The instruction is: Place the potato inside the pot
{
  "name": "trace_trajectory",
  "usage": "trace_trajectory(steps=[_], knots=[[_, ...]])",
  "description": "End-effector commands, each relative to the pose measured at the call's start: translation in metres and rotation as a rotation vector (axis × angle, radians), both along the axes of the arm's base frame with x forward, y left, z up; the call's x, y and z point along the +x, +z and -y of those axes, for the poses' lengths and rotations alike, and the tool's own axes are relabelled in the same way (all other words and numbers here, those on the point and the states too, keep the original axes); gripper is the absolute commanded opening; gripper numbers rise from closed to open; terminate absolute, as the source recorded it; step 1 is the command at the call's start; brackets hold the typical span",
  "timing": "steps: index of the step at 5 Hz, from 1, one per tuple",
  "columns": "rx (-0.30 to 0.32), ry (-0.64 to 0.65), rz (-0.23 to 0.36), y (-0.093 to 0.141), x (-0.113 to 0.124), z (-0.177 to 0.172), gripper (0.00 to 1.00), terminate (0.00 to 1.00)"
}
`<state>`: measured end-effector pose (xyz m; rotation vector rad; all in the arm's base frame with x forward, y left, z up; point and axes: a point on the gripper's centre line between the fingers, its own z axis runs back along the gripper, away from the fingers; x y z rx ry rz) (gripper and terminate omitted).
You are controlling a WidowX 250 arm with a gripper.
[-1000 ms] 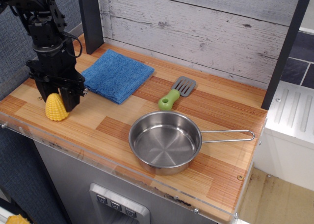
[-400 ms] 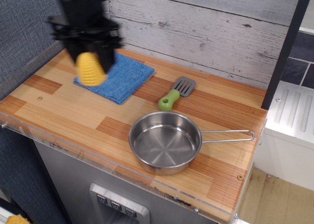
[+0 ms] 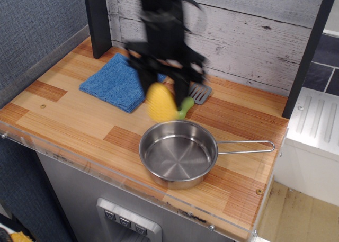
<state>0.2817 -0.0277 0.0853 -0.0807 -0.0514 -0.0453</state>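
Observation:
The potato (image 3: 161,104), a small yellow bumpy toy, hangs in the air above the counter, held in my black gripper (image 3: 163,96). The gripper is blurred by motion and shut on the potato. It is just behind and to the left of the pot (image 3: 178,153), a shiny steel round pan that stands on the wooden counter with its wire-loop handle (image 3: 247,146) pointing right. The pot holds nothing.
A blue cloth (image 3: 114,82) lies at the back left of the counter. A grey spatula with a green handle (image 3: 194,98) lies behind the pot, partly hidden by the gripper. A dark post (image 3: 97,19) stands at the back left. The counter's front edge (image 3: 106,173) has a clear rim.
The gripper has lifted the potato from the counter's left front and carried it right, past the blue cloth, to just behind the pot's left rim.

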Motion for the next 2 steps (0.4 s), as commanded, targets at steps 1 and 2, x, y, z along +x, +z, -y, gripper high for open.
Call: trace_trajectory(steps=[1, 2], knots=[[0.084, -0.063, 0.022, -0.033, -0.002, 0.023, 0.0, 0.0], [0.111, -0.058, 0.043, -0.043, -0.001, 0.01, 0.0, 0.0]])
